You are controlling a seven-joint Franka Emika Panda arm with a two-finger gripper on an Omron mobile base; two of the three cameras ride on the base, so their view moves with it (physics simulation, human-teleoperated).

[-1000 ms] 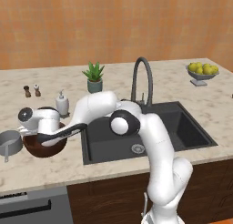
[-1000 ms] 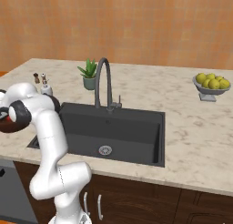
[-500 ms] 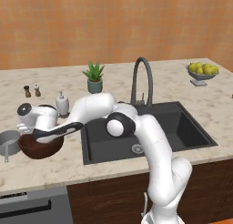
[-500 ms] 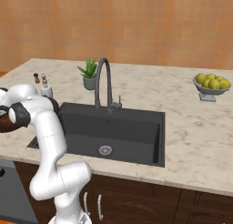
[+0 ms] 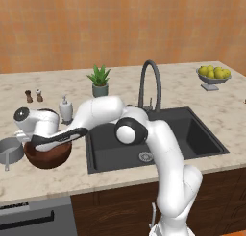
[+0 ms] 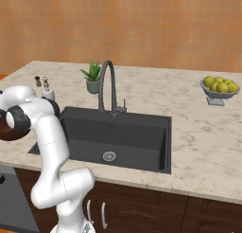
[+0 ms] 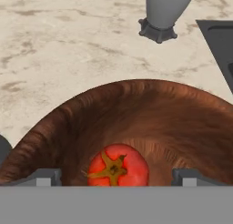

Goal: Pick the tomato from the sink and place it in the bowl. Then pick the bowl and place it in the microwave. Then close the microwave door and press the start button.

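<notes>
Beige marble counter [image 5: 120,175] is carrying everything. We are seeing the two-finger gripper [image 7: 116,176] released, its dark tips standing wide to either side of the small glossy red tomato [image 7: 118,167], which is resting inside the large dark brown wooden bowl [image 5: 47,156] directly beneath the tool. We are judging the bowl stiff, light and smooth-walled, so its rim on the tool's near side looks the best hold. Just beyond the bowl a grey soap dispenser [image 7: 164,13] is standing; the matte black sink [image 7: 218,41] edge lies to one side. Straight up looks freest.
</notes>
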